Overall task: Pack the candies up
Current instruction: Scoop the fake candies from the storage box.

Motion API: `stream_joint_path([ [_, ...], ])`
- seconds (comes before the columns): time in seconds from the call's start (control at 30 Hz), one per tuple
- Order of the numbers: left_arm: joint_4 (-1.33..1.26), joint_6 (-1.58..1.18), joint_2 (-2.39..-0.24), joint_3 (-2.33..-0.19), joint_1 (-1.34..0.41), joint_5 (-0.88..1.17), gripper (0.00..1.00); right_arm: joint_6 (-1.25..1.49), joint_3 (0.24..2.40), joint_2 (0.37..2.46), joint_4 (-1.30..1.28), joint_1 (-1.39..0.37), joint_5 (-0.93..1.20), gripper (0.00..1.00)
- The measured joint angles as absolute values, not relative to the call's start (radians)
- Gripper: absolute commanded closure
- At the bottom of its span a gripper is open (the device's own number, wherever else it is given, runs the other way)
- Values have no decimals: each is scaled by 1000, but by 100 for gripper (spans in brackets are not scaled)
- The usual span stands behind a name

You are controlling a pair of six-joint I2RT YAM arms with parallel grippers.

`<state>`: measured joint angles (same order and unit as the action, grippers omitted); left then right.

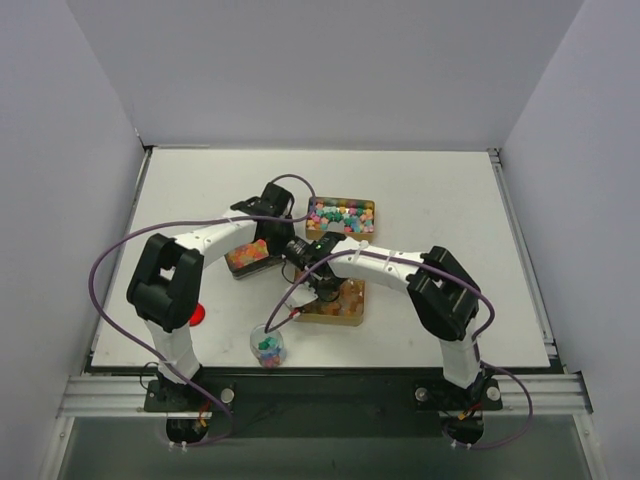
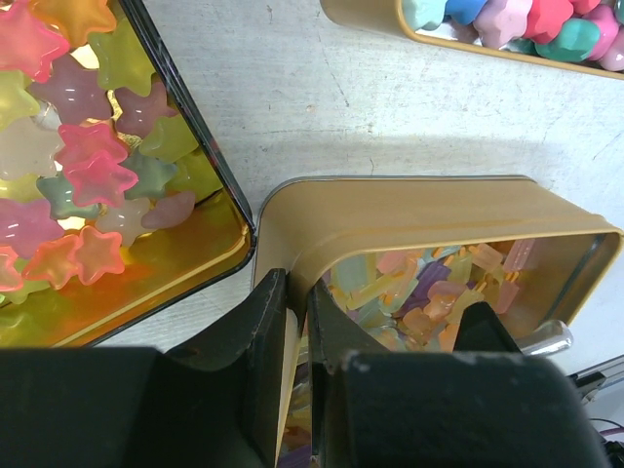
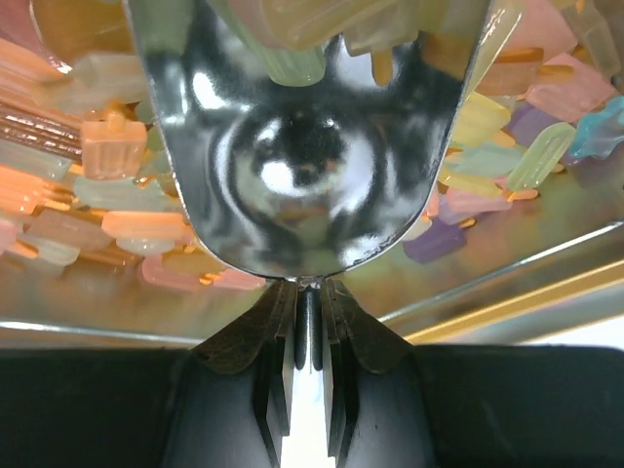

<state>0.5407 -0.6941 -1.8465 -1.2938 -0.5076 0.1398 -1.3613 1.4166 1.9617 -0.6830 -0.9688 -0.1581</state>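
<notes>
Top external view shows three open tins grouped around the middle of the tabletop (image 1: pixel 440 190): a far tin (image 1: pixel 341 203) heaped with candies (image 1: pixel 340 214), a star tin (image 1: pixel 238 270) toward the left edge, and a gold tin (image 1: pixel 345 318) nearest the arms, where both arms meet. A clear cup (image 1: pixel 268 348) stands close to the near edge, left of centre, with a small heap of mixed sweets in its bottom, and a red lid (image 1: pixel 197 313) lies apart from it by the left edge. In the left wrist view the left claw (image 2: pixel 295 292) pinches the gold tin's side wall near a rounded corner, one finger outside and one inside, apparently steadying it. In the right wrist view the right claw (image 3: pixel 307 292) is pressed together on the thin handle of a metal scoop (image 3: pixel 292 185), whose bowl sits down among the pale ice-lolly-shaped sweets in that tin; a few pieces seem to lie at the bowl's far end, though the shiny metal makes the load hard to judge. The job looks partly done at best: the cup is low, with plenty of room above its sweets, and all three tins hold a good stock. What is left, by this reading, is to lift this scoopful, carry it to the cup and tip it in, repeat as needed, and then fit the lid.
</notes>
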Motion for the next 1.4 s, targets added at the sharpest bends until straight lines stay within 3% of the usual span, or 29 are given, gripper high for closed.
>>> stream_joint_path([
  [0.4,551,-687,-1863,-1322,-502,150,100,-1296,1279,1880,-559,-854,79,100],
  [1.07,528,-687,-1904,-1421,-493,144,100,-1270,1187,1777,-473,-673,203,100],
  [1.1,524,-686,-1904,-1422,-493,148,85,-1270,1187,1774,-472,-667,205,100],
  [1.17,515,-674,-1904,-1422,-490,167,75,-1267,1187,1771,-473,-661,210,100],
  [1.2,515,-666,-1904,-1422,-486,187,61,-1266,1187,1769,-474,-660,211,100],
  [1.27,517,-648,-1904,-1422,-477,233,50,-1260,1187,1765,-475,-655,211,100],
  [1.3,520,-635,-1901,-1422,-471,270,38,-1259,1186,1761,-475,-653,212,100],
  [1.4,537,-590,-1881,-1422,-448,370,26,-1253,1186,1744,-476,-646,216,100],
])
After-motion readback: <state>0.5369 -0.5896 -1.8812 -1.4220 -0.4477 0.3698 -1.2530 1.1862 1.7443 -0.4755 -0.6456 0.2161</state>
